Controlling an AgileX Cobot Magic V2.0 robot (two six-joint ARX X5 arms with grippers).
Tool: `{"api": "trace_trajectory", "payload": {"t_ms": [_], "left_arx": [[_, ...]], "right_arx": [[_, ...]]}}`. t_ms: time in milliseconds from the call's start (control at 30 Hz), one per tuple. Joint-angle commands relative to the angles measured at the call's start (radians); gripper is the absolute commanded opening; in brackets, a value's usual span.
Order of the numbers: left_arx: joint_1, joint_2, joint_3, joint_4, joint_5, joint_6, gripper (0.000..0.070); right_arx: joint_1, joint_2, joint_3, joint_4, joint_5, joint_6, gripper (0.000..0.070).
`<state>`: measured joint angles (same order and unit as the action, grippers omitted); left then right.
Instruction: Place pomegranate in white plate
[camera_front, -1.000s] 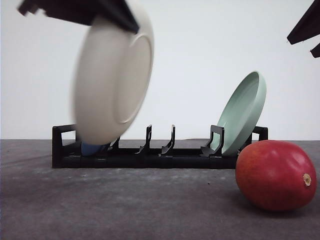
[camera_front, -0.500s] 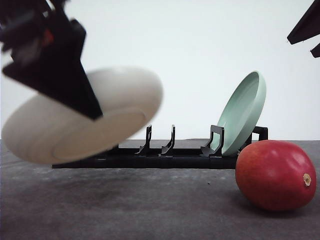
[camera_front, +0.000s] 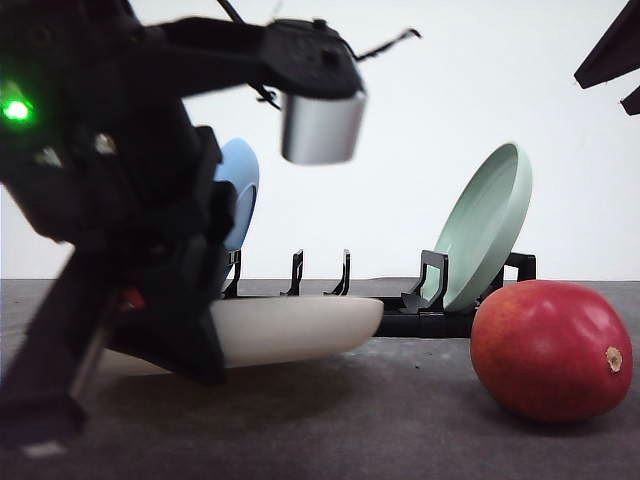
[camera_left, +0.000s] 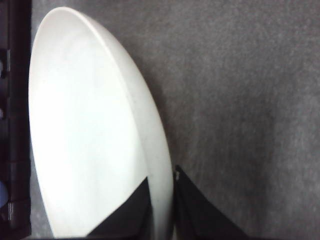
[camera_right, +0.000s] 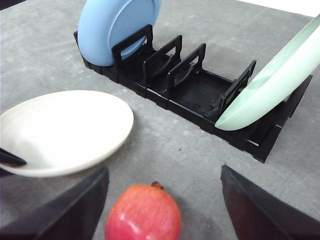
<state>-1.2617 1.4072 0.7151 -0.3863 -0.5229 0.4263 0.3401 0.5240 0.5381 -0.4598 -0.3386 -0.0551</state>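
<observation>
The pomegranate is glossy red, roundish, with a small nub, and lies on the table near the rack. The cream plate is held slightly tilted beside the rack, bare table between it and the fruit. The left gripper pinches the plate's rim. The right gripper's fingers stand wide apart above the fruit.

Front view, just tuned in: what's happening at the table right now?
The left gripper holds the white plate by its rim, with the plate low and slightly tilted over the table in front of the rack. The pomegranate sits untouched on the table to the right, not yet in the plate. The right gripper hovers open above the pomegranate. The blue plate and green plate stand in the rack.
</observation>
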Motion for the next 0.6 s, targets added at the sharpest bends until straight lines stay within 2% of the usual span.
{"api": "trace_trajectory", "payload": {"t_ms": [0,133,200,233,300,433,567], "left_arx": [[-0.015,0.023,0.015,0.024,-0.004,0.008,0.0019],[-0.015,0.031,0.015,0.046,-0.003,0.007,0.0042],[-0.015,0.031,0.015,0.048,-0.003,0.005,0.0114],[-0.015,0.031,0.015,0.048,-0.003,-0.003,0.0177],[-0.015,0.031,0.016,0.047,-0.003,-0.031,0.0262],[-0.015,0.027,0.038,0.027,0.007,-0.122,0.0286],[-0.012,0.006,0.077,-0.006,0.114,-0.198,0.0393]], "right_arx": [[0.006,0.003,0.016,0.01,-0.001,0.002,0.0449],[0.006,0.003,0.016,0.01,-0.001,0.003,0.0449],[0.006,0.003,0.016,0.01,-0.001,0.003,0.0449],[0.006,0.003,0.016,0.01,-0.001,0.003,0.0449],[0.006,0.003,0.016,0.01,-0.001,0.003,0.045],[0.006,0.003,0.016,0.01,-0.001,0.003,0.0449],[0.006,0.003,0.016,0.01,-0.001,0.003,0.0449]]}}
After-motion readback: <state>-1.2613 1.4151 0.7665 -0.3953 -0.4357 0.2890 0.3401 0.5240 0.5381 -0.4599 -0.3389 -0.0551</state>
